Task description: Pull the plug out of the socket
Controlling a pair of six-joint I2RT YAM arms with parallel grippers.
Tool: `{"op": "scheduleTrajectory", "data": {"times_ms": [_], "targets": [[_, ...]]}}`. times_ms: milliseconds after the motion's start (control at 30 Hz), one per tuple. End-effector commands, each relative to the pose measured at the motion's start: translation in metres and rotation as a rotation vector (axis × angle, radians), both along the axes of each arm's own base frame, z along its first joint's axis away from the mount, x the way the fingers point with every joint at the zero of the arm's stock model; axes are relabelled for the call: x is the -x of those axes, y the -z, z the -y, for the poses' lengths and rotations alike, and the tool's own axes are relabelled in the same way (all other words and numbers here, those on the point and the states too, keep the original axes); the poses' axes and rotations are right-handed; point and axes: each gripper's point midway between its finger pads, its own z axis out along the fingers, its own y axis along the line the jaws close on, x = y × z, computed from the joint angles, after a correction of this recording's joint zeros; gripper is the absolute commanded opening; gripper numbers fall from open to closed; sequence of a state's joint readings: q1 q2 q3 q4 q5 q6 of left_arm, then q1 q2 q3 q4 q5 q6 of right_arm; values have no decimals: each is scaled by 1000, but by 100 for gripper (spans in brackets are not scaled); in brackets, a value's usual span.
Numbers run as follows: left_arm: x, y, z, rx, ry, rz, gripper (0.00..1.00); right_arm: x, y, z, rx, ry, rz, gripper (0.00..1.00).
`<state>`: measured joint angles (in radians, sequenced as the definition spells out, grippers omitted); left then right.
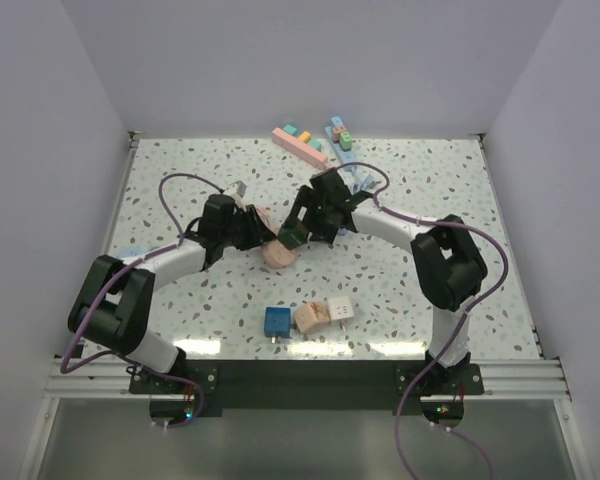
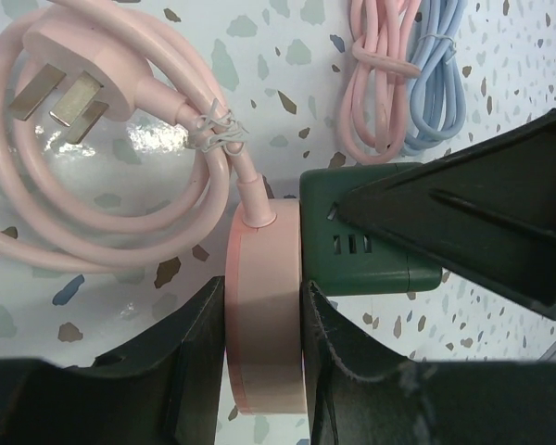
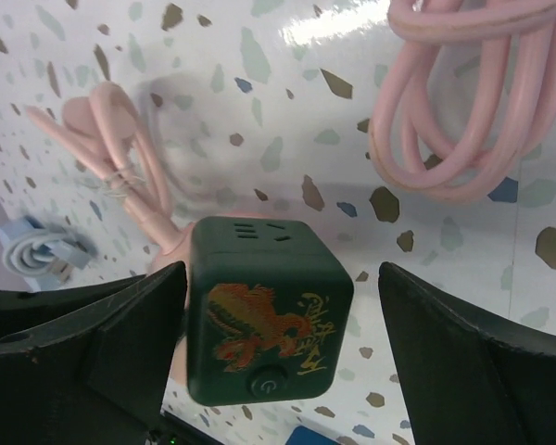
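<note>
Left jaws were pinched shut on the pink round socket (image 2: 264, 278), one finger flat against each face, with no slack either side. The green cube plug (image 2: 352, 232) sat seated against the socket's right face, just above the finger there. And the right jaws were spread wide around that plug (image 3: 269, 315): one finger right up beside it, the other standing off with a clear strip of table (image 3: 371, 232) between them. From the left wrist view, a right finger (image 2: 482, 213) lay along the plug's top.

Tight quarters close in. The socket's pink cord (image 2: 102, 185) looped on the table just beside the left jaws, its pronged end (image 2: 65, 93) lying flat. A tied pink cable (image 2: 380, 83) and a blue cable (image 2: 440, 83) lay just past the plug.

Wider out, the pair met around mid-table (image 1: 430, 180), well apart from both side walls. Bare surface ran off to the right. Toward the near edge sat a blue cube (image 1: 276, 320), a peach cube (image 1: 310, 318) and a white cube (image 1: 339, 311) in a row. A pink strip (image 1: 300, 146) lay by the far edge.
</note>
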<state>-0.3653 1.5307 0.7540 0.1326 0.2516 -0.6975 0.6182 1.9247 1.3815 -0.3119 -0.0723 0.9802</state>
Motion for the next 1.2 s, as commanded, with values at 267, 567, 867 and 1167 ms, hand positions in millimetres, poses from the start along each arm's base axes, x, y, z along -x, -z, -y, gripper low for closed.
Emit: {"op": "scheduleTrajectory", "data": {"times_ms": [267, 567, 867, 1167], "targets": [[-7, -24, 1, 38, -38, 79, 0, 11, 2, -32, -129, -21, -43, 66], [-2, -4, -6, 25, -82, 38, 0, 22, 12, -41, -226, -19, -77, 7], [5, 34, -36, -142, -151, -21, 0, 24, -36, 12, -232, -77, -28, 0], [-3, 33, -40, -194, -154, -24, 0, 25, -78, 46, -58, -174, 42, 0]]}}
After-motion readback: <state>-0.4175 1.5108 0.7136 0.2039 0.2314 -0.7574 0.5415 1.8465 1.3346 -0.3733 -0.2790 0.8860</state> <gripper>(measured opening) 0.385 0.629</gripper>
